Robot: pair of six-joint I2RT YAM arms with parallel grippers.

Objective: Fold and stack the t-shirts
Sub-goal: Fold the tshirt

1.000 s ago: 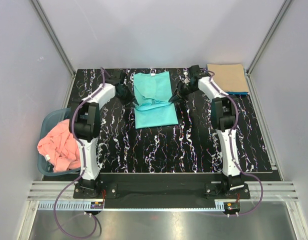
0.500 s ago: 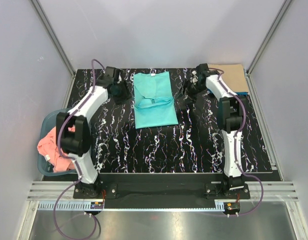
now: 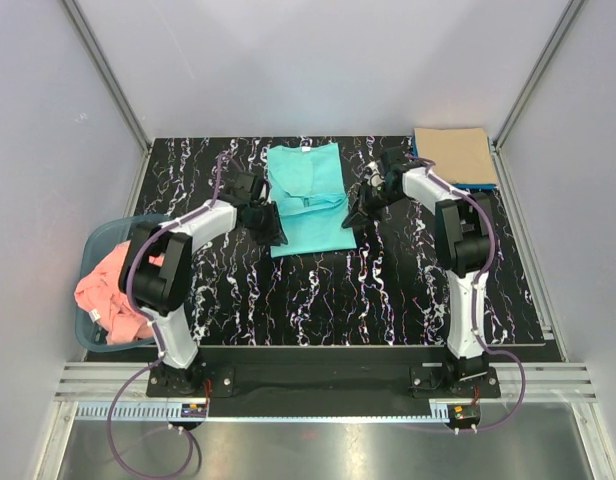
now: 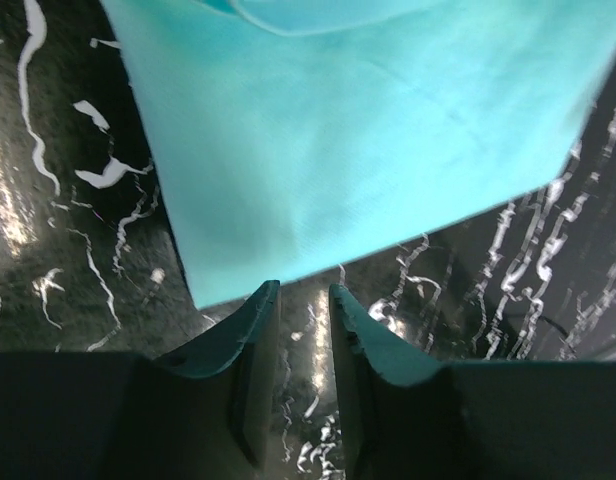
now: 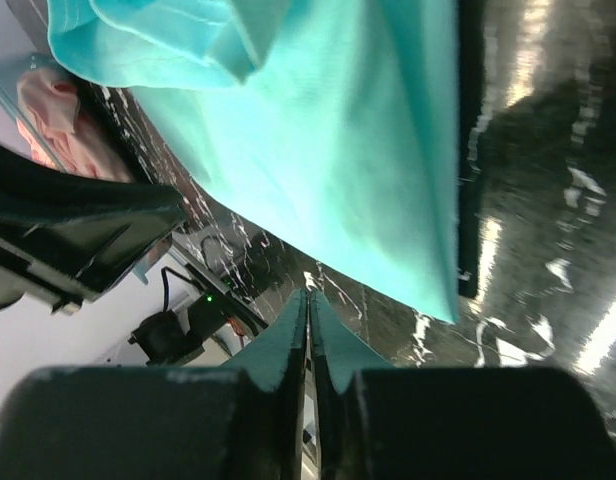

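On the black marbled table [image 3: 388, 300] the turquoise-green t-shirt [image 3: 308, 210] lies partly folded at the far middle. The left gripper [image 4: 303, 292] sits at its near left corner, fingers slightly apart, empty; the right gripper [image 5: 308, 297], by its right edge, is pressed together on nothing.

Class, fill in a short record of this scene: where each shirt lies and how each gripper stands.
turquoise shirt: partly folded, middle back of table
pink shirt: crumpled in basket, left side
tan shirt: folded flat, far right corner, on blue shirt
left gripper: slightly open, empty, at turquoise shirt's near left corner
right gripper: shut, empty, by its near right corner
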